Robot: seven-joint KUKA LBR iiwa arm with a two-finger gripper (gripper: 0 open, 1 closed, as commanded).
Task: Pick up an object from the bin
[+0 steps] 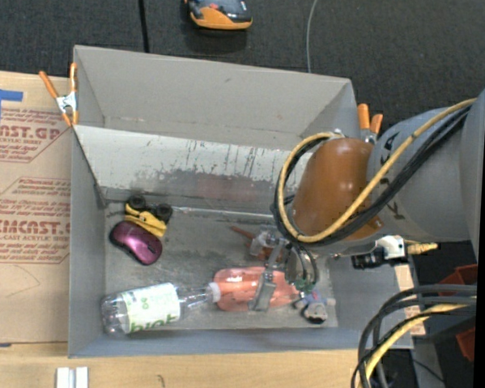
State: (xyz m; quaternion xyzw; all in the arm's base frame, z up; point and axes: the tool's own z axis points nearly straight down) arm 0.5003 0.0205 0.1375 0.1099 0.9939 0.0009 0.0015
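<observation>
Tool (pixel 264 289) over the orange-pink oblong thing (pixel 236 288) near the grey metal bin's (pixel 207 98) front wall.
A clear green-labelled plastic bottle (pixel 143 307) lies just left; the tool's spread cannot be told; a purple rounded thing (pixel 136 242) sits farther back.

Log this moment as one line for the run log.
gripper: over salmon-pink oblong object | place: lower right of grey metal bin | nearest: clear plastic bottle with green label | grasp: unclear
</observation>
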